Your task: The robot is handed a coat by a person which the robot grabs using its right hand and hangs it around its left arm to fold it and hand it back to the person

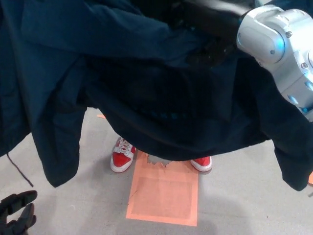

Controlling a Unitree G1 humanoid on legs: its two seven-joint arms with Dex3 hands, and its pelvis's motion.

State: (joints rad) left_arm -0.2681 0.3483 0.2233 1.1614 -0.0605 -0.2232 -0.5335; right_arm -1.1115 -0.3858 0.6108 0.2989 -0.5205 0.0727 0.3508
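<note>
Coat (pixel 146 93) above shoes (pixel 122 157) and mat (pixel 164 196)

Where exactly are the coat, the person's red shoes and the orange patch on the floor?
coat (pixel 146 93), head view, on its dark front panel.
red shoes (pixel 121 158), head view, on the toe of the picture-left shoe.
orange floor patch (pixel 164 195), head view, on its middle.

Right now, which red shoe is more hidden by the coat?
The shoe at picture right: only its toe shows below the coat; the shoe at picture left shows its laces too.
</note>
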